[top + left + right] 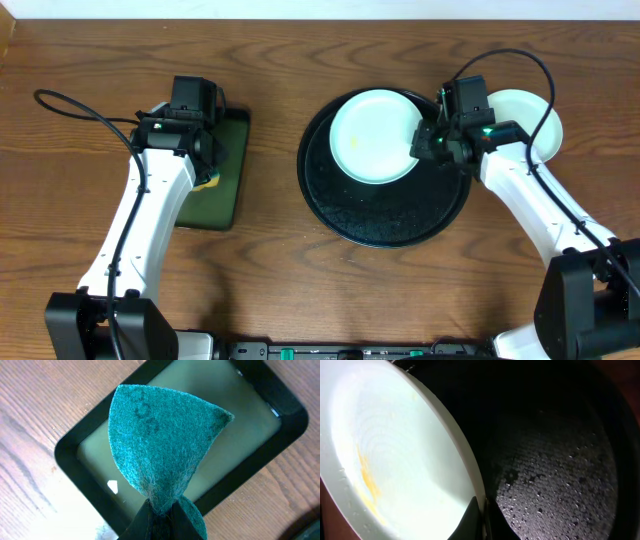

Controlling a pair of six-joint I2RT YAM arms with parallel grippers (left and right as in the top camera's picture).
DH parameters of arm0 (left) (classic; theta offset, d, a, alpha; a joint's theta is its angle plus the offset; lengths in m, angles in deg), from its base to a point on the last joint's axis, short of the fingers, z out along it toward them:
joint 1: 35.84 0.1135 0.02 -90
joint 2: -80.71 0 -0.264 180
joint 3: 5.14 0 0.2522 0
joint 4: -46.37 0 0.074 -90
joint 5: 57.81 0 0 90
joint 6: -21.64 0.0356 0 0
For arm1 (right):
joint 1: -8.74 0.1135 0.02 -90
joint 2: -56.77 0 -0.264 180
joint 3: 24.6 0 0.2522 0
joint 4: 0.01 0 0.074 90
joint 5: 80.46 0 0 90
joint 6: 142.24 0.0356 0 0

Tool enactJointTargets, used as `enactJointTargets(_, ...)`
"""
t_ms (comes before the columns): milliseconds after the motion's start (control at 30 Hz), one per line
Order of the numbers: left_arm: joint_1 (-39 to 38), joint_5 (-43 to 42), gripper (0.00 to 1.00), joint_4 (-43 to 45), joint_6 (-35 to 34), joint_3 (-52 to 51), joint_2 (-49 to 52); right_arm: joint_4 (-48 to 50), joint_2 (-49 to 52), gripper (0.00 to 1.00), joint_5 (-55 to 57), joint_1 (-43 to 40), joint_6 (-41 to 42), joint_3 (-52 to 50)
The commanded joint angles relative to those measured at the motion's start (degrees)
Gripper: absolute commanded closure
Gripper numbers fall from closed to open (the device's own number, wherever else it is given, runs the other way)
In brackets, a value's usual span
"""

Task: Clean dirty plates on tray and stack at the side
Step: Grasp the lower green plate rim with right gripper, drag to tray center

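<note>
- Presently the right gripper (481, 519) is pinched shut on the rim of a pale, faintly green round shallow plate (372, 135), one finger above the edge and one below
- That plate sits toward the back of the large round glossy black tray (385, 215); whether it rests flat or is already tipped up cannot be told
- A yellowish smear (367, 477) streaks the plate's inside, so it looks not yet cleaned
- The left gripper (160, 522) is clamped across the middle of a teal fibrous scouring pad (160, 435), which hangs over the small rectangular black tray with the green inside (70, 455), well apart from the plate
- A second pale round plate (535, 120) lies on the wooden table (270, 260) just beside the round tray, partly under the right arm; a third plate is not seen
- Likely trouble: the hold is a thin pinch on a smooth rim, and droplets (555, 485) bead the tray floor, so the plate could slip out and skid or drop
- Scrubbing pressure far from the pinched edge could lever the plate out of the fingers
- Gripped only by its middle, the pad may fold over instead of wiping the smear
- The right arm passes over the side plate and could nudge it when it swings
</note>
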Motion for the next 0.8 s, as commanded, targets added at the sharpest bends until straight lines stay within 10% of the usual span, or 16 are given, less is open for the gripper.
enactJointTargets(0, 0.1, 0.3, 0.92, 1.2, 0.5, -0.1, 0.2, 0.4, 0.4, 0.99, -1.2, 0.9, -1.4, -1.0)
enactJointTargets(767, 5.5, -7.6, 0.92, 17.1, 2.1, -0.1, 19.9, 12.9, 0.4, 0.99, -3.9, 1.7, 2.6, -13.9)
